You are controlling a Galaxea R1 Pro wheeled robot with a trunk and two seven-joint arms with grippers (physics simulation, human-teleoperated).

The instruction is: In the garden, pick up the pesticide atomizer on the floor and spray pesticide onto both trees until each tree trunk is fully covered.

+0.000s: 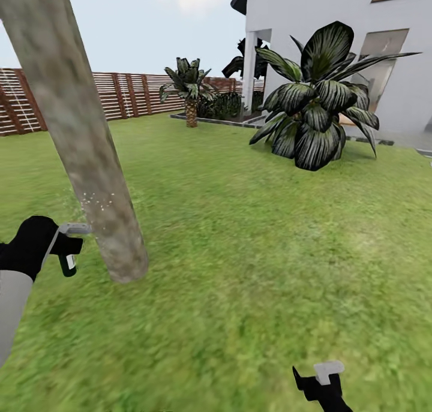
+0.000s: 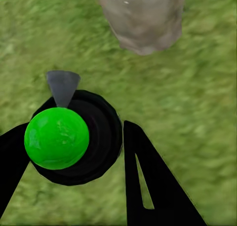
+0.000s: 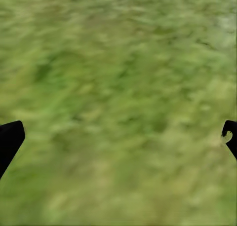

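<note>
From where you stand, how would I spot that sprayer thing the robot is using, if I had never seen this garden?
Find the thick grey-beige tree trunk leaning up from the lawn at the near left. Just beside its base, the left gripper grips the pesticide atomizer, a small dark bottle with a pale grey nozzle aimed at the bark. From above it shows a bright green round cap, unlike anything around it.

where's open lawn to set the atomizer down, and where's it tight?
Open: grass between the tree trunk and the striped-leaf plant, and around the right gripper. Tight: at the trunk base, where the left gripper holds the atomizer close to the bark.
</note>
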